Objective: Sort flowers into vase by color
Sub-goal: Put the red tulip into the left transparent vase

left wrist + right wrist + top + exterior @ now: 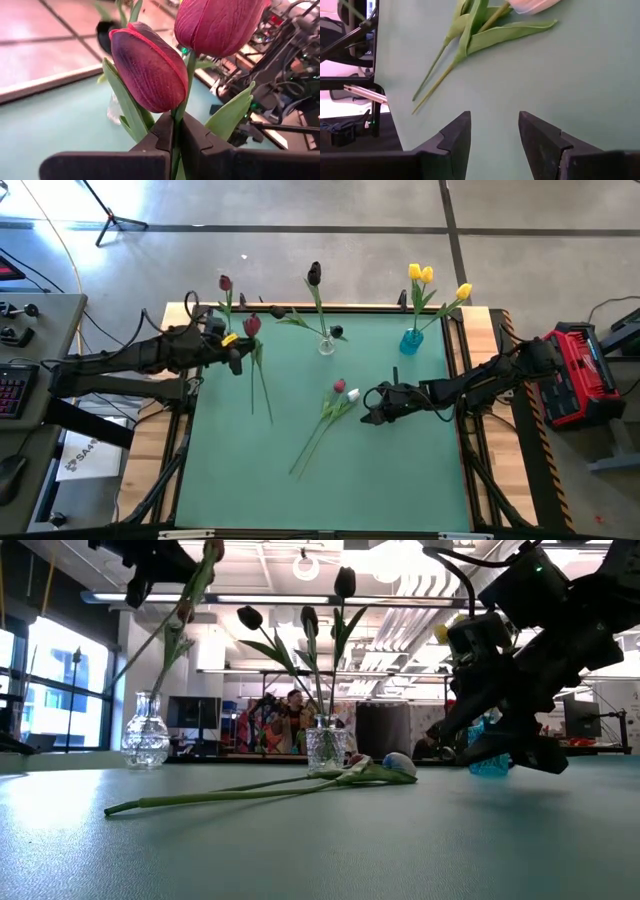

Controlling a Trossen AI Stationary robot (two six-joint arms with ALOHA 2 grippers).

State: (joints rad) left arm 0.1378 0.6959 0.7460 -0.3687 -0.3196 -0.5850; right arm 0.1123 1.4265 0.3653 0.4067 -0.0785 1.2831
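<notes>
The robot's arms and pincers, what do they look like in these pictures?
Both arms are dark, near black, built of slim jointed segments with black cables running along them. The left pincer has two flat matte-black fingers with stepped, notched inner edges. The right pincer has the same angular black fingers on a bulky black wrist block. The left arm shows a small yellow mark near its wrist.

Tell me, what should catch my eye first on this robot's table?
Probably the two dark red tulips: the left gripper holds them by the stems above the table's far left part. Along the far edge stand three vases: a clear one at left, a clear one with black tulips in the middle, a blue one with yellow tulips at right. Mid-table lie a pink and a white tulip, with the open right gripper beside them.
</notes>
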